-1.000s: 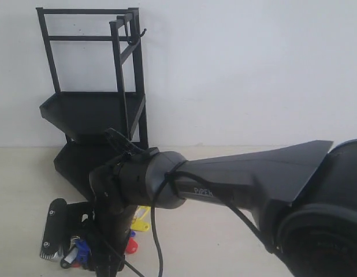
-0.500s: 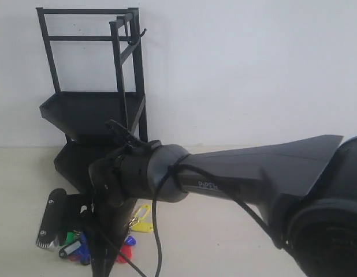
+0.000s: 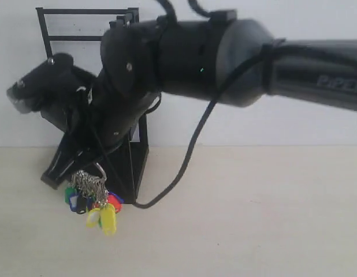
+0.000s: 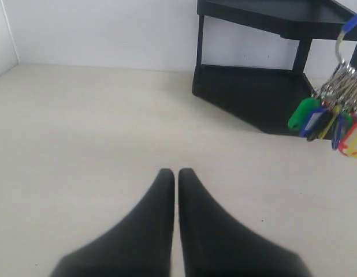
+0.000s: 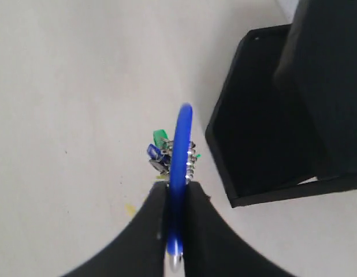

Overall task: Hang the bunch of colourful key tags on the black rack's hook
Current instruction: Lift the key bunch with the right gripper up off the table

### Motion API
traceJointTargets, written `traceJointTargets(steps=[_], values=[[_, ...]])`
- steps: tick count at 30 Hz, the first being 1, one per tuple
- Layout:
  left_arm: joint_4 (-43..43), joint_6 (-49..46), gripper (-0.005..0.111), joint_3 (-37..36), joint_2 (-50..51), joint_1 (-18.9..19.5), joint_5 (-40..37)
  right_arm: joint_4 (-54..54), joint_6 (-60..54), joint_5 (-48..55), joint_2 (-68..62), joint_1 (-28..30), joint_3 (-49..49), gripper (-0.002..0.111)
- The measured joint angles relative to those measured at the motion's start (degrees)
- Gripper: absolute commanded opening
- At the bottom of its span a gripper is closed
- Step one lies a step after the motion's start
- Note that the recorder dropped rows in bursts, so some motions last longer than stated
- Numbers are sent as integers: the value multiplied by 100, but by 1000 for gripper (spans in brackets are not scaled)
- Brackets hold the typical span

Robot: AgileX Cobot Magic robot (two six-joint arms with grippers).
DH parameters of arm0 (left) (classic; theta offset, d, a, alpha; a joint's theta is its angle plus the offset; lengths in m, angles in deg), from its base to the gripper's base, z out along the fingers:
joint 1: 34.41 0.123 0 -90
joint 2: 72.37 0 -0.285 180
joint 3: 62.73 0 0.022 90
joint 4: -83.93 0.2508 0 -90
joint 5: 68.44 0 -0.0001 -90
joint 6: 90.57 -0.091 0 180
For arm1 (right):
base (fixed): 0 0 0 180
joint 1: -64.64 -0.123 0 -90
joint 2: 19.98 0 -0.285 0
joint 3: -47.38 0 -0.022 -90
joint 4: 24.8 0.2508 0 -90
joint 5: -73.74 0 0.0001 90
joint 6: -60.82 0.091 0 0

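The colourful key tag bunch [image 3: 93, 200] hangs in the air in front of the black rack's [image 3: 80, 11] lower shelf. My right gripper [image 3: 96, 165] points down above it, shut on the bunch's blue loop [image 5: 180, 147]; metal rings and tags [image 5: 160, 151] dangle below the fingertips [image 5: 197, 203]. The right arm covers most of the rack, and the hook is hidden behind it. In the left wrist view the bunch [image 4: 333, 120] hangs beside the rack's lower shelf [image 4: 253, 92]. My left gripper [image 4: 176, 172] is shut and holds nothing, low over the table.
The beige table [image 3: 253, 219] runs to a white wall behind. The right arm's cable [image 3: 193, 150] loops down beside the rack. The rack's lower shelf [image 5: 265, 133] lies close to the right gripper.
The right gripper has risen from the table with the key tag bunch, which now hangs free. The arm has swung up across the rack's top.
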Motion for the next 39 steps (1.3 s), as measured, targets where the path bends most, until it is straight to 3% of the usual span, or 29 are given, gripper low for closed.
traceJointTargets(steps=[3, 11, 14, 19, 26, 32, 36, 39], values=[[0, 0, 4, 0, 0, 0, 0, -438, 645, 223, 508, 0, -10, 0], [0, 0, 4, 0, 0, 0, 0, -3270, 2971, 1777, 1318, 0, -348, 0], [0, 0, 4, 0, 0, 0, 0, -3709, 3855, 1735, 1533, 11, -574, 0], [0, 0, 4, 0, 0, 0, 0, -2998, 3167, 1351, 1594, -12, -718, 0], [0, 0, 4, 0, 0, 0, 0, -4667, 4443, 2516, 1617, 0, -749, 0], [0, 0, 4, 0, 0, 0, 0, -3525, 3635, 2126, 1732, -10, -749, 0], [0, 0, 4, 0, 0, 0, 0, -4334, 4514, 2517, 1710, -23, -749, 0], [0, 0, 4, 0, 0, 0, 0, -4475, 4387, 2560, 1736, 9, -749, 0]])
